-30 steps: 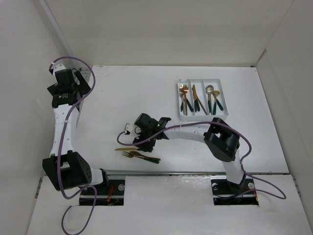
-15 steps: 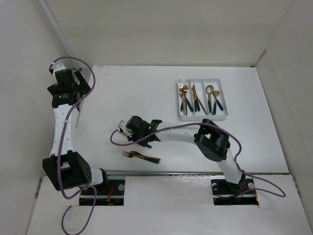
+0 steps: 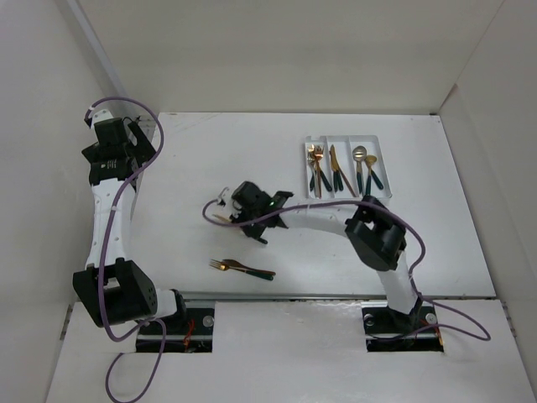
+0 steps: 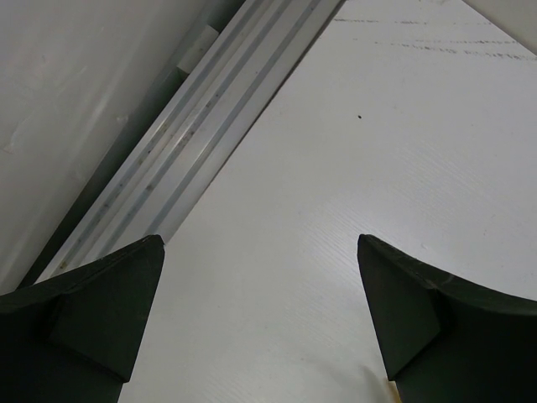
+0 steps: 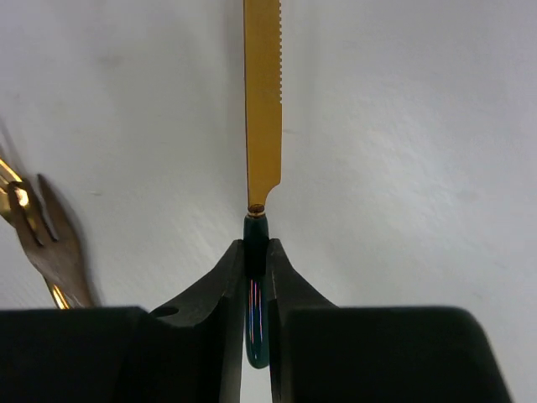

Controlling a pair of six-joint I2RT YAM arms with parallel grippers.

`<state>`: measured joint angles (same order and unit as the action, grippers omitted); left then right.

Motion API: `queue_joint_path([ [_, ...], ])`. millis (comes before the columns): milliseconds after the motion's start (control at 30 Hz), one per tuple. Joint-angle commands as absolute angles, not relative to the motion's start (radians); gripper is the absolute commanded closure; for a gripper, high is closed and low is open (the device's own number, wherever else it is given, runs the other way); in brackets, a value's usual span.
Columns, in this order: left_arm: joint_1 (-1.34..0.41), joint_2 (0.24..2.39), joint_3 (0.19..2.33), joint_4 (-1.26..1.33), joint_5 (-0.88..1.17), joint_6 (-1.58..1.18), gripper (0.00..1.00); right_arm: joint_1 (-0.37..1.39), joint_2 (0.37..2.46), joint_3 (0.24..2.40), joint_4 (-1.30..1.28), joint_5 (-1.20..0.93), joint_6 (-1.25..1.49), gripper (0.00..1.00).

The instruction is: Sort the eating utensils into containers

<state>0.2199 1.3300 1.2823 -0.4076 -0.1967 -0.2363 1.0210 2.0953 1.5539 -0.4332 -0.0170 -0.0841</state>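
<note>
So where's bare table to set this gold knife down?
Widest bare patch: far side of the white table, between the white left arm and the shallow white plastic tray. Another strip right of that tray. Crowded around the gold, dark-handled forks near front.

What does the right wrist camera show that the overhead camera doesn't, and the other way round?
Only the wrist view: the knife's serrated gold edge and the fingers pinching its dark green handle. Only overhead: the white tray holding sorted utensils, plus the left arm. Both: the right gripper shut on the knife, and a fork lying on the table.
</note>
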Motion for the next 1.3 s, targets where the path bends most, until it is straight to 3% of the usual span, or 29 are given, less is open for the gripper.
queue_joint_path([
  [0,0.225,1.293,1.273,-0.382,-0.192,-0.239,0.0,0.866,1.912,1.531,-0.327,-0.113,0.049,1.0],
  [167,0.225,1.293,1.273,-0.382,-0.192,-0.239,0.0,0.571,1.723,1.421,-0.192,-0.285,0.193,1.0],
  [400,0.225,1.293,1.273,-0.382,-0.192,-0.239,0.0,0.303,1.744,1.42,-0.276,-0.14,0.212,1.0],
  [633,0.225,1.293,1.273,-0.382,-0.201,-0.239,0.0,0.258,1.903,1.531,-0.394,0.098,0.221,1.0],
  [1000,0.225,1.302,1.273,-0.382,-0.201,-0.23,0.0,0.249,1.977,1.551,-0.423,0.213,0.273,1.0],
  [1067,0.225,1.302,1.273,-0.382,-0.201,-0.23,0.0,0.249,1.986,1.551,-0.446,0.213,0.264,0.91],
  [1100,0.225,1.302,1.273,-0.382,-0.201,-0.23,0.0,0.249,1.987,1.551,-0.446,0.213,0.264,0.72],
  [1133,0.225,1.302,1.273,-0.382,-0.201,-0.23,0.0,0.249,1.987,1.551,-0.46,0.224,0.264,0.63],
  [1200,0.225,1.302,1.273,-0.382,-0.201,-0.23,0.0,0.249,1.961,1.551,-0.46,0.239,0.253,0.53],
  [1267,0.225,1.302,1.264,-0.373,-0.201,-0.23,0.0,0.273,1.921,1.542,-0.451,0.27,0.235,0.52],
])
